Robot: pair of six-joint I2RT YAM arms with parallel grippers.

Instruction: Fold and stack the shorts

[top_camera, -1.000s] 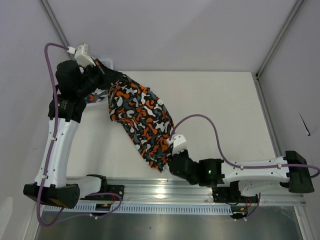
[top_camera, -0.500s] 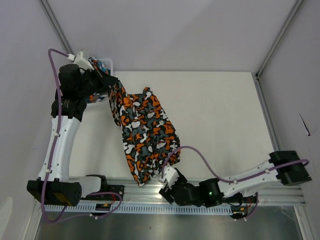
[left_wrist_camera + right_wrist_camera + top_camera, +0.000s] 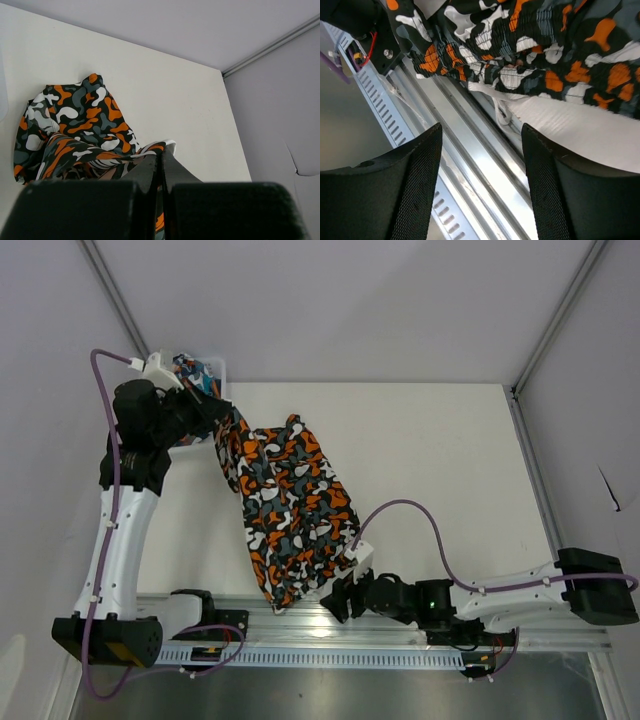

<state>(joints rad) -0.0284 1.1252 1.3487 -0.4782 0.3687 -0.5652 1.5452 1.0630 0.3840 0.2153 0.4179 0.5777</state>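
Top external view: the orange, black, grey and white camouflage fabric shorts (image 3: 285,505) lie rumpled on the white table (image 3: 440,470). They stretch in a long slant from the left gripper (image 3: 222,418) down to the right gripper (image 3: 335,602). The left gripper's fingers are pressed together on the far upper corner of the shorts. In the left wrist view a white-hemmed fold of the camouflage cloth (image 3: 75,125) runs in at the tips of that gripper (image 3: 161,152), and the rest spreads on the table beyond them.

The right gripper is spread, and between its black textured fingers (image 3: 420,170) only the ribbed aluminium rail (image 3: 470,165) shows. In the right wrist view, just past its fingertips (image 3: 481,130), lies the near end of the shorts (image 3: 545,55). The waistband there is gathered and elastic, and a white drawstring (image 3: 500,107) trails from it onto the table edge.

Just behind the left gripper, at the far left corner, stands a white plastic bin (image 3: 221,370), partly hidden by the arm. In it lies a bunched pair of teal-blue, orange and white print shorts (image 3: 190,370).

The camouflage cloth is soft and thin, creased in loose folds along its length. The rail (image 3: 400,635) runs along the table's near edge, under the right gripper.
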